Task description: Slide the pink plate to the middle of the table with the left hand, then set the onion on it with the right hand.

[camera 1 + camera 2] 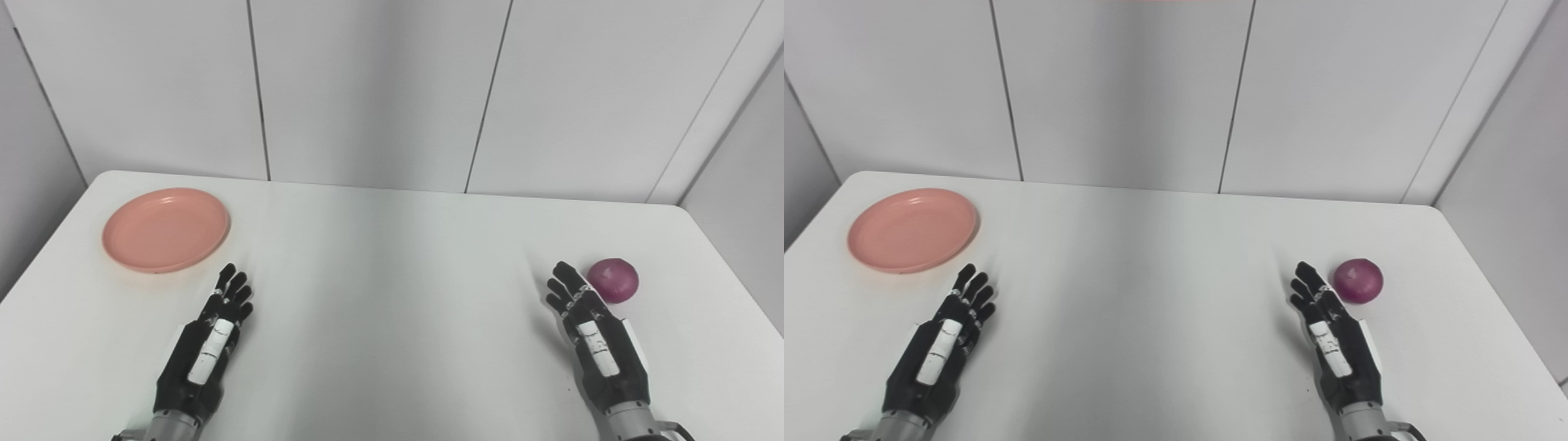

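A pink plate (165, 229) lies flat at the far left of the white table (392, 257), with nothing on it. A purple-red onion (613, 280) rests on the table at the right. My left hand (211, 337) is open, fingers straight and pointing past the right side of the plate, a short way in front and to the right of its rim without touching it. On the other side, my right hand (591, 331) is open too, its fingertips just left of the onion and apart from it. Neither hand holds anything.
Grey wall panels (380, 92) stand right behind the table's far edge. The table's right edge (735, 269) runs well to the right of the onion, and its left edge passes near the plate.
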{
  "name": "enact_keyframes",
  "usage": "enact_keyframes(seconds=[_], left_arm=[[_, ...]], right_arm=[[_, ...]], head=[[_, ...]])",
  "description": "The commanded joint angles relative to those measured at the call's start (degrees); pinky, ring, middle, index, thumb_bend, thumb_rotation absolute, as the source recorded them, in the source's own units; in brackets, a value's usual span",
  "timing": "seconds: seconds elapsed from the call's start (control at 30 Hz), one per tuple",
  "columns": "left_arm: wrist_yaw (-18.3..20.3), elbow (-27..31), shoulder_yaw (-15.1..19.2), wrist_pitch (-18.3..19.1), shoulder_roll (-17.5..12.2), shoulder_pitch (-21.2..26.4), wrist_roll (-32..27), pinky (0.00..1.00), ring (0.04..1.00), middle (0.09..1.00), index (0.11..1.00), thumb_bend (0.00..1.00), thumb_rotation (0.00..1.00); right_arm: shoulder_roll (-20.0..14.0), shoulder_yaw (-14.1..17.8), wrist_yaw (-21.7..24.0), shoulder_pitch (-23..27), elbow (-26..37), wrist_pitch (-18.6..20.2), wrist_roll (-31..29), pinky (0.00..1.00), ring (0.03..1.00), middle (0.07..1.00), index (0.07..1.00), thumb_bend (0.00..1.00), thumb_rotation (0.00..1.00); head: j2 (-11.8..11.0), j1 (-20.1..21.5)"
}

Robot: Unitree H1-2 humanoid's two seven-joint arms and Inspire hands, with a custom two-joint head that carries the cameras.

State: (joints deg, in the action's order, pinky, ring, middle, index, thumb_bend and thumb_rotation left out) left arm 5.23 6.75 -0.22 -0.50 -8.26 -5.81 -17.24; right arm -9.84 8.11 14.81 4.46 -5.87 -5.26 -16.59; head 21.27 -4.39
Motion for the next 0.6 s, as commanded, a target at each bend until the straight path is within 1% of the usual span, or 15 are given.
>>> enact_keyframes(seconds=[0.0,0.03,0.1,0.27,0.5,0.57], left_arm=[[-0.29,-2.23,-0.72,-2.38,4.52,-4.1,0.66,1.0,1.0,1.0,1.0,0.77,0.7],[-0.23,-2.64,-0.84,-2.77,4.67,-4.03,0.7,1.0,1.0,1.0,1.0,0.76,0.69],[-0.42,-3.07,-1.13,-3.19,4.94,-3.93,0.95,1.0,1.0,1.0,1.0,0.76,0.69],[-1.11,-3.43,-1.76,-3.49,5.32,-3.76,1.88,1.0,1.0,1.0,1.0,0.75,0.67],[-1.91,-3.53,-2.34,-3.29,5.96,-3.66,2.75,1.0,1.0,1.0,1.0,0.74,0.66],[-2.01,-3.73,-2.53,-3.37,6.02,-3.57,2.97,1.0,1.0,1.0,1.0,0.73,0.66]], right_arm=[[0.58,0.35,2.13,-4.51,-9.73,-4.02,-1.39,0.95,0.942,0.927,0.89,0.92,0.67],[0.38,0.45,2.38,-4.39,-10.33,-4.35,-1.48,0.95,0.942,0.927,0.89,0.94,0.68],[0.04,0.63,2.87,-4.19,-11.37,-5.02,-1.63,0.95,0.943,0.928,0.891,0.94,0.68],[-0.44,0.98,3.73,-3.8,-13.08,-5.89,-2.12,0.96,0.949,0.937,0.904,0.92,0.7],[-0.86,1.34,4.28,-3.4,-14.69,-6.93,-2.09,0.97,0.953,0.94,0.908,0.9,0.7],[-0.94,1.48,4.38,-3.25,-15.06,-6.85,-2.16,0.99,0.964,0.946,0.912,0.89,0.7]], head=[[-0.59,-0.83],[-1.13,-1.62],[-1.48,-2.41],[-1.92,-3.1],[-2.81,-4.69],[-3.08,-5.36]])
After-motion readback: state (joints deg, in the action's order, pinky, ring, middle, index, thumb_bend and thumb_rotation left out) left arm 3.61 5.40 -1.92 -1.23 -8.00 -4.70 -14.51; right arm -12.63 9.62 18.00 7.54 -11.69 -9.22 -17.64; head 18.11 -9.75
